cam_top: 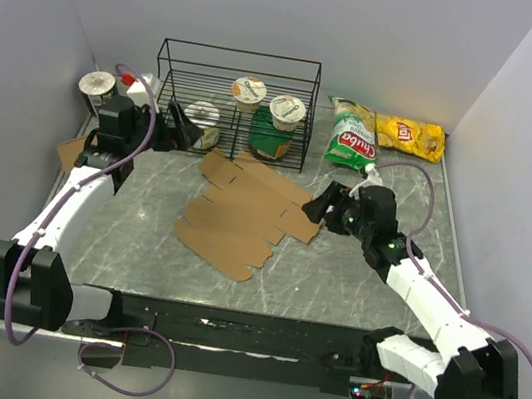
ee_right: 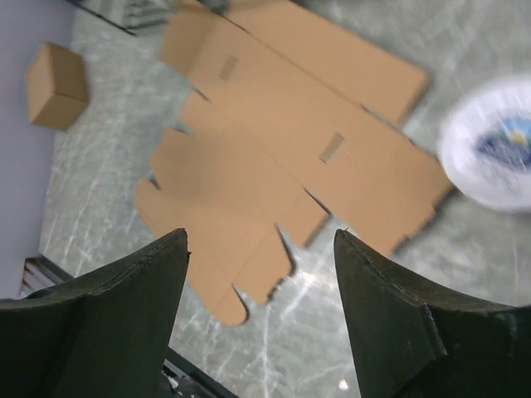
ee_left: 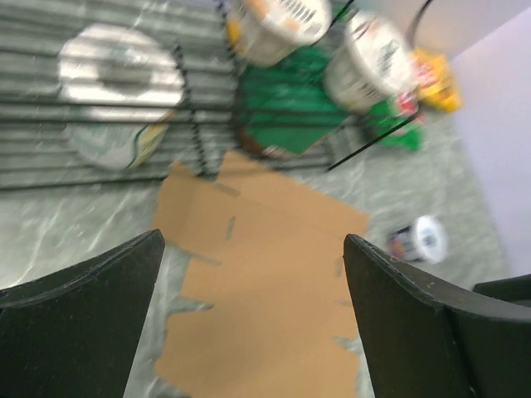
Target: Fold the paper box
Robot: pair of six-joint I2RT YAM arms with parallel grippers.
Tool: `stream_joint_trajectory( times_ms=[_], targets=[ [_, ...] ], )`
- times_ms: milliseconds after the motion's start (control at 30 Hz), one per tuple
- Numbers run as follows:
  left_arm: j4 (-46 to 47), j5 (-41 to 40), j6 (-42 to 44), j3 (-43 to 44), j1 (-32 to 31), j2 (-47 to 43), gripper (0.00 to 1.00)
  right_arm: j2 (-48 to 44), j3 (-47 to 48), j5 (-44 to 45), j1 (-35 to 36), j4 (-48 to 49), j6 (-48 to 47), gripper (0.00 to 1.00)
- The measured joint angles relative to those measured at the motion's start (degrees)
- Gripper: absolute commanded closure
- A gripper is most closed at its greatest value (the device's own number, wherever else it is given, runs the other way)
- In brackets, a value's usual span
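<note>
**Paper box flat and unfolded, both claws wide and holding nothing**

- Worktop (cam_top: 355,274): grey marbled, walls on three sides.
- Paper box (cam_top: 243,216): plain brown die-cut sheet, lying flat mid-worktop, flaps spread. Its far end sits just in front of the wire rack (cam_top: 236,104).
- Rack stands along the far edge, left of centre.
- Left gripper (ee_left: 253,240): jaws wide, nothing between them, above the sheet's far-left part, close to the rack front.
- Right gripper (ee_right: 261,236): jaws wide, nothing held, above the sheet's right edge.
- Green chip bag (cam_top: 352,137) and yellow chip bag (cam_top: 410,134): far-right corner, side by side.
- Small cube carton (ee_right: 56,85): left edge, well apart from the sheet.
- Two cups (cam_top: 249,92) on the rack top, one more lying inside it.
- Another cup (ee_right: 494,153) stands upright just beside the sheet's right edge; blurred.
</note>
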Motion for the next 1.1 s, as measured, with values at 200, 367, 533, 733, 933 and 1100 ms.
stream_joint_trajectory(
  times_ms=[200, 367, 533, 733, 933, 1100],
  targets=[
    [-7.2, -7.0, 6.4, 0.9, -6.2, 1.1, 0.04, 5.5, -2.4, -2.1, -6.3, 0.0, 3.4, 0.25],
    [-8.1, -7.3, 7.4, 1.0, -7.5, 1.7, 0.04, 11.2, -6.3, -3.8, -7.8, 5.6, 8.2, 0.29],
    [-8.1, -8.0, 7.8, 1.0, -7.6, 4.6, 0.04, 15.7, -10.7, -3.8, -7.8, 10.1, 13.4, 0.31],
    [-8.0, -6.7, 7.4, 0.9, -7.6, 4.4, 0.04, 15.7, -15.7, -0.7, -7.5, 15.6, 17.3, 0.32],
    [-6.1, -3.2, 6.3, 0.9, -7.6, 1.4, 0.04, 16.7, -18.3, 1.6, -7.0, 22.4, 19.0, 0.34],
    [-4.8, -0.7, 5.2, 0.8, -7.7, 0.1, 0.04, 19.5, -18.8, 1.9, -5.7, 28.5, 19.8, 0.36]
  ],
)
